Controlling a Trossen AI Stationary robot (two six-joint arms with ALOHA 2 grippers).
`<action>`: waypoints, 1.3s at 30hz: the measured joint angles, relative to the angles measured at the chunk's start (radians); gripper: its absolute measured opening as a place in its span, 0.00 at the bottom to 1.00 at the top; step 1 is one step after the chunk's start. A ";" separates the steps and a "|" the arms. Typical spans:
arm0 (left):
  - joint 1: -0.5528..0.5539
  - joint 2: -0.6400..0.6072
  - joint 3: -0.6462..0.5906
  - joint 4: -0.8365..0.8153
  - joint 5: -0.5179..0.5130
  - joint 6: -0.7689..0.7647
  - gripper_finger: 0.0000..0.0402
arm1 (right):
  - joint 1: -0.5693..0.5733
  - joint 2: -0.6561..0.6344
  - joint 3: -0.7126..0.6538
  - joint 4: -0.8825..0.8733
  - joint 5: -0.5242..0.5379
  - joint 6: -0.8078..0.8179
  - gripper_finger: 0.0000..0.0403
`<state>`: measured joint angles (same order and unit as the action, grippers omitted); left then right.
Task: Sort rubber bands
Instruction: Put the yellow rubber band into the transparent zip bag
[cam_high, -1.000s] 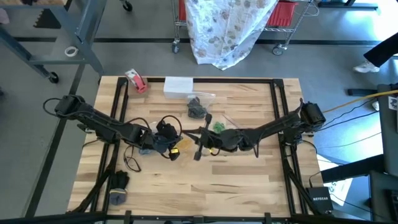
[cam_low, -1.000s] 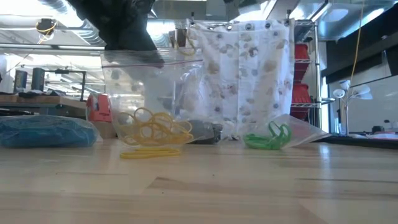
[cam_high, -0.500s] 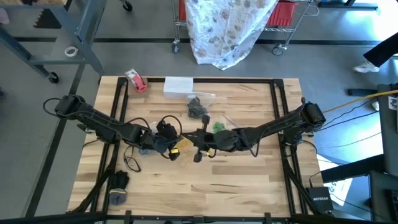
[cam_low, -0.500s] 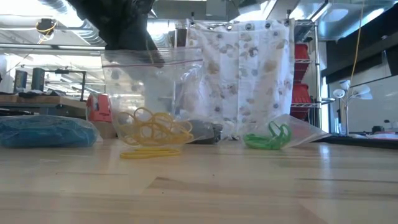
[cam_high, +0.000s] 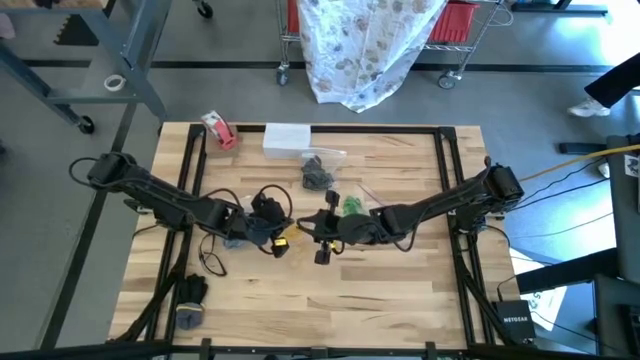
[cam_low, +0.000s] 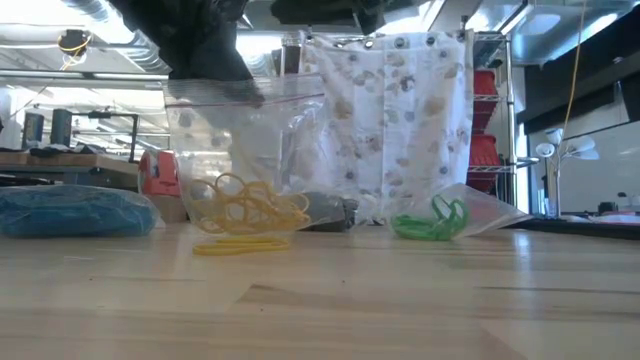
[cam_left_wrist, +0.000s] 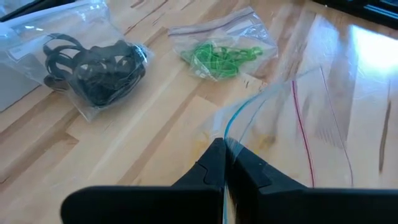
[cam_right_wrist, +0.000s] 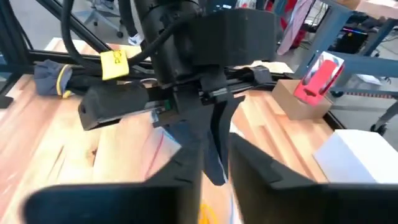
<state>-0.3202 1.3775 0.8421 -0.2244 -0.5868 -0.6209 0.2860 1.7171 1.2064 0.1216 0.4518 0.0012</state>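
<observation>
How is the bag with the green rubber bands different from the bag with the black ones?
The green rubber bands sit in a small bag; the black rubber bands fill a bulkier one. The green bundle is a bright, loose tangle; the black bundle is a dark, thicker heap. On the table, the green bag lies nearer the middle, the black bag nearer the far edge. Both bags are clear plastic, lying flat, with no tool touching them.

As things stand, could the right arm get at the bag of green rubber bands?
Probably yes. The bag of green rubber bands lies uncovered on the table right beside the right gripper, which is opening next to the yellow bag that the left gripper holds up.
</observation>
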 joint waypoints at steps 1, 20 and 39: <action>0.000 -0.007 0.000 -0.005 0.000 0.001 0.00 | 0.008 -0.008 0.000 -0.012 -0.001 0.005 0.24; 0.011 -0.274 0.001 -0.356 -0.167 -0.074 0.00 | 0.017 0.260 -0.029 -0.121 -0.061 0.395 0.43; 0.015 -0.272 0.000 -0.361 -0.168 -0.112 0.00 | -0.058 0.436 0.031 -0.056 -0.175 0.386 0.15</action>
<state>-0.3050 1.1057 0.8421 -0.5853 -0.7547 -0.7329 0.2281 2.1529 1.2378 0.0655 0.2763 0.3872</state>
